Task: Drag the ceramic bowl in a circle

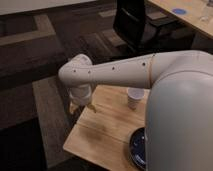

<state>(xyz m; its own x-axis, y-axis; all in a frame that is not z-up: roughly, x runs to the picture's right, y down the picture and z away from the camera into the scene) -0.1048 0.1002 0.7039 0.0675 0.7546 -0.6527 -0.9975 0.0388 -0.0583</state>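
I see the gripper [82, 106] hanging from the white arm [112, 70] over the far-left corner of the wooden table [102, 132]. Its jaws look spread, with nothing between them. The ceramic bowl [137, 147] sits at the table's near right edge, dark blue, partly hidden behind the arm's big shoulder and well apart from the gripper. A white cup [134, 97] stands upright at the far edge, behind the bowl. A black chair [134, 20] is on the carpet behind, beside another table [192, 15].
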